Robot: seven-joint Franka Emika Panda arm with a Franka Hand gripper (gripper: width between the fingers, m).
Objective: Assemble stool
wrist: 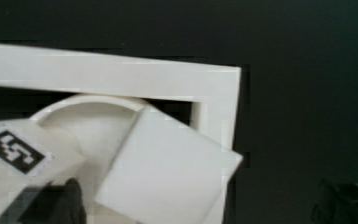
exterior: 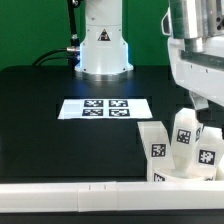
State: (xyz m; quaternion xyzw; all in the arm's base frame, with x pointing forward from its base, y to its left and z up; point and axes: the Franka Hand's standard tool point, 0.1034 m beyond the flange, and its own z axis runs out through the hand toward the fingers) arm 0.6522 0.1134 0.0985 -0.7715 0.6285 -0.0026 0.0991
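Note:
Several white blocky stool legs with black-and-white tags stand bunched at the exterior view's lower right: one [exterior: 157, 141], one [exterior: 183, 128] and one [exterior: 206, 156]. My large white gripper [exterior: 203, 108] hangs just above them. In the wrist view my gripper [wrist: 202, 206] is open, with its dark fingers [wrist: 51, 205] set wide apart. A white leg [wrist: 167, 165] lies tilted between them, nearer one finger. A tagged part [wrist: 16, 150] and a curved white part [wrist: 91, 108] that may be the round seat lie beside it. I cannot tell whether a finger touches the leg.
The marker board [exterior: 105, 107] lies flat on the black table in front of the robot base [exterior: 103, 45]. A white raised rail [exterior: 80, 190] runs along the table's front edge, and its corner [wrist: 176, 75] frames the parts in the wrist view.

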